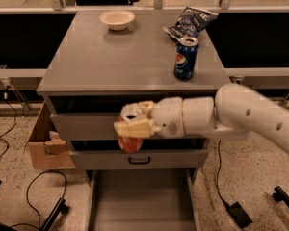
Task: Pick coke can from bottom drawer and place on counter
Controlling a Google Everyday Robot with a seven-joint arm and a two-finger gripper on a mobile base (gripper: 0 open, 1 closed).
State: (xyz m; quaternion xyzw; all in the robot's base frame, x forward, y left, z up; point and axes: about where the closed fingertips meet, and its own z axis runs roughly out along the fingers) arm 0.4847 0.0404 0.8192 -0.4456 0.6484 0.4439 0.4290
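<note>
My gripper (pixel 133 121) is shut on the coke can (pixel 130 142), a red-orange can with a silver top. It holds the can upright in the air in front of the upper drawer face, just below the counter's front edge. The cream fingers (pixel 135 128) cover the can's upper half. The bottom drawer (pixel 140 198) is pulled open below and shows a bare grey tray. The counter (pixel 115 57) is the flat grey top of the cabinet. My white arm reaches in from the right.
A blue Pepsi can (pixel 186 57) stands on the counter at the right, a chip bag (pixel 190 21) behind it, a white bowl (pixel 117 19) at the back left. A cardboard box (pixel 45 146) sits on the floor left of the cabinet. Cables lie on the floor.
</note>
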